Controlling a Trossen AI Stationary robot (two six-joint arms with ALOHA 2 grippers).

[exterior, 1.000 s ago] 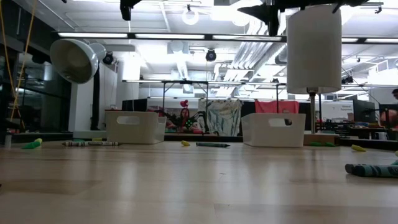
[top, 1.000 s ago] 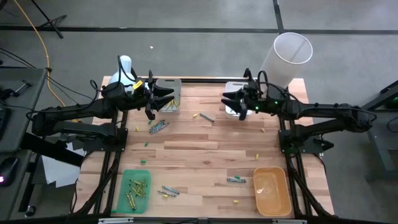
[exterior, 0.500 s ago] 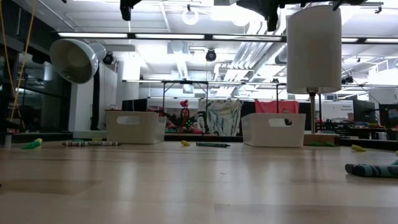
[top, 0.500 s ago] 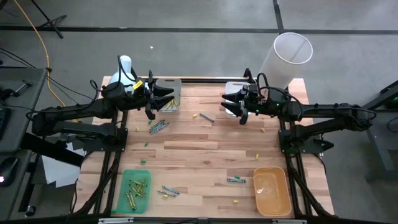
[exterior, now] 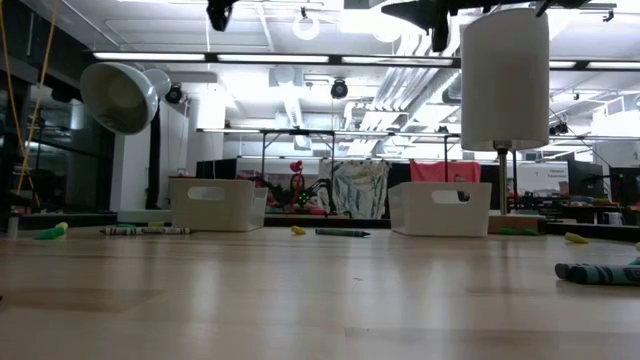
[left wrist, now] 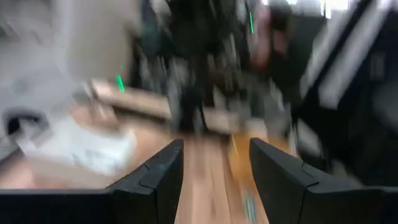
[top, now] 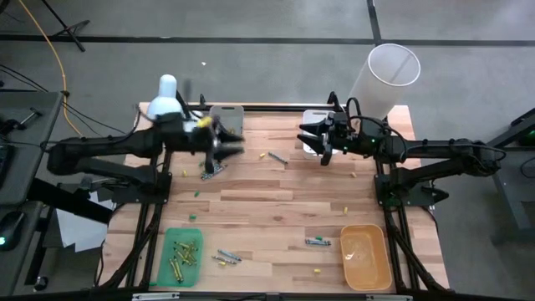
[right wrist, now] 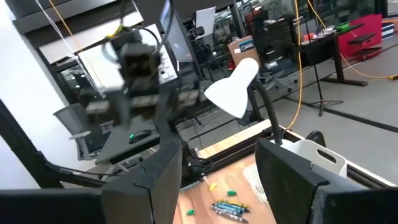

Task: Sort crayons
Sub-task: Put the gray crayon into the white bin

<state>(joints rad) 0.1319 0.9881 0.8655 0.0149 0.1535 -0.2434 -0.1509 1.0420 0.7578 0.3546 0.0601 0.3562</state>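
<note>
Crayons lie scattered on the wooden table: a small bunch (top: 213,170) just below my left gripper, one pair (top: 274,156) mid-table, others near the front (top: 227,256) (top: 317,242), and several in the green tray (top: 182,255). My left gripper (top: 230,150) (left wrist: 216,146) hovers open above the table beside the left white bin (top: 227,117), holding nothing. My right gripper (top: 308,140) (right wrist: 217,149) hovers open in front of the right white bin (top: 316,117), also holding nothing. In the right wrist view a few crayons (right wrist: 227,208) lie on the table.
An orange tray (top: 365,256) sits at the front right and the green tray at the front left. A tall white cylinder (top: 384,75) stands at the back right and a white lamp (top: 167,92) at the back left. Small green and yellow specks dot the boards.
My left gripper has swung from beside the left white bin a little toward the table's front, staying open, and is blurred with motion. My right gripper has stayed in place and stayed open.
</note>
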